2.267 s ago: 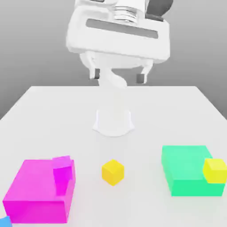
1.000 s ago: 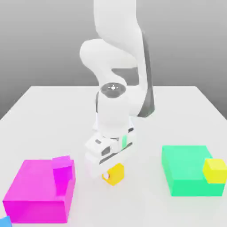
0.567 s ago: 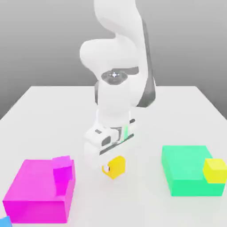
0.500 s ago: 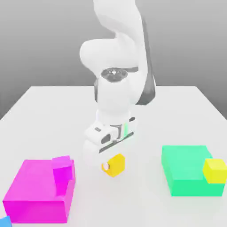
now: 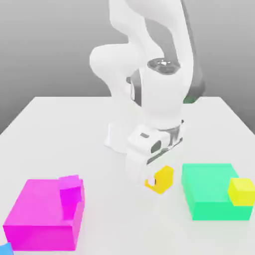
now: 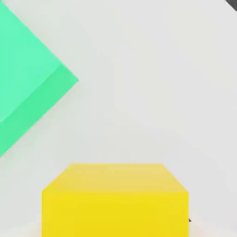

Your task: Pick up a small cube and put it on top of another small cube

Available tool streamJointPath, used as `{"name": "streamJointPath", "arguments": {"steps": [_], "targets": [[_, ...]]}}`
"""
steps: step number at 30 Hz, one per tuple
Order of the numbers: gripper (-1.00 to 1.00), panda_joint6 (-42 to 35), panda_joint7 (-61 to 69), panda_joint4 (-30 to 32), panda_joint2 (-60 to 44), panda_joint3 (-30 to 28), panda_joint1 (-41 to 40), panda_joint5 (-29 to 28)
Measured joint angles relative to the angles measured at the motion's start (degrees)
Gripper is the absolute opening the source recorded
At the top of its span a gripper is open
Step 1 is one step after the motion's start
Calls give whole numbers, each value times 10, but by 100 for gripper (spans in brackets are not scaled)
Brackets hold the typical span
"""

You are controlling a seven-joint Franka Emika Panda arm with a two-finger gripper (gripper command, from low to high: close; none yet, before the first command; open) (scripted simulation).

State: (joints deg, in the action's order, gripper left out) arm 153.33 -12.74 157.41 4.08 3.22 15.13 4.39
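Note:
The golden small cube (image 5: pixel 162 179) hangs above the table, tilted, with my gripper (image 5: pixel 154 180) shut on it. It is just to the exterior view's left of the large green block (image 5: pixel 211 194). In the hand view the same golden cube (image 6: pixel 115 199) sits close before the camera, with a corner of the green block (image 6: pixel 28 88) beyond it. A paler lemon-yellow small cube (image 5: pixel 242 191) rests on the green block's corner at the exterior view's right. A magenta small cube (image 5: pixel 70 190) sits on the large magenta block (image 5: pixel 42 216).
The white table (image 5: pixel 60 134) stretches back to the arm's base (image 5: pixel 119 139). A blue corner (image 5: pixel 5 249) shows at the front of the exterior view's left. Bare tabletop lies between the magenta and green blocks.
The golden cube was gripped on the table and lifted. My arm has since swung toward the exterior view's right, carrying it close to the green block.

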Motion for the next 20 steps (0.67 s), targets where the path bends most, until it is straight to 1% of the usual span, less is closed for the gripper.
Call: {"name": "streamJointPath", "arguments": {"steps": [4, 11, 13, 16, 17, 20], "targets": [[-100, -51, -65, -58, -7, 26, 42, -4], [-100, -139, -190, -158, -19, 63, 112, -29], [-100, -134, -216, -171, -38, 62, 134, -40], [-100, -75, -233, -165, -91, 53, 136, -56], [100, -63, -235, -163, -101, 52, 135, -59], [100, -63, -235, -163, -101, 52, 135, -59]]}}
